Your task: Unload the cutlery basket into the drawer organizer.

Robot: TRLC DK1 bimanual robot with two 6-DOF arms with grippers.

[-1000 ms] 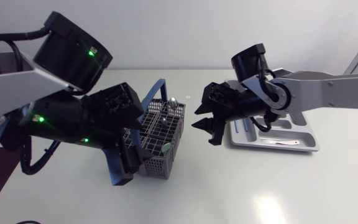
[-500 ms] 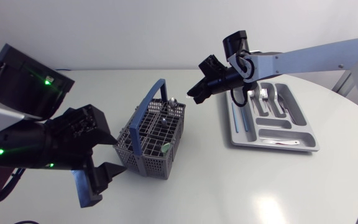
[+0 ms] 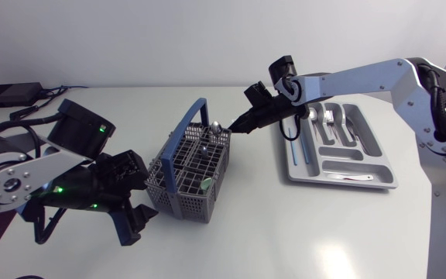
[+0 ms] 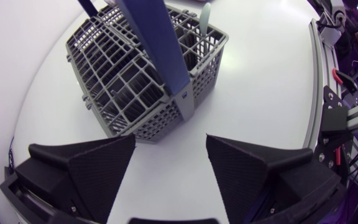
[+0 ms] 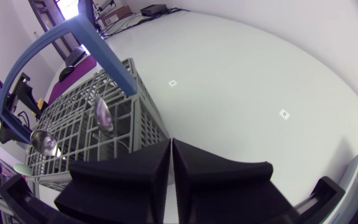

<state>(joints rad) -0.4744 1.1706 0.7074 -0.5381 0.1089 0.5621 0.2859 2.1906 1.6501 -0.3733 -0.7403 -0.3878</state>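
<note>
**Grey basket part-emptied, closed right gripper at its far rim**

Right gripper (image 3: 237, 126) is shown with its fingers pressed together and nothing between them. Its tip is held just above the far rim of the basket (image 3: 183, 203), close to an upright spoon (image 3: 217, 125). Left gripper (image 4: 169, 138) is shown spread wide and empty. It is held low over the table, just beside the basket's near wall, and touches nothing. The basket stands between the two arms with its blue handle (image 3: 183, 139) raised. At least two spoons and a pale green piece (image 4: 204, 14) are seen standing in it. The organizer (image 3: 379, 184) lies well apart, on the right arm's side, with forks (image 3: 328, 118) and a few other pieces in its compartments. The task is judged partly done: some cutlery is sorted and several pieces are left in the basket. Turning the basket is judged to be the step in hand, for which the right fingers can stay closed.
</note>
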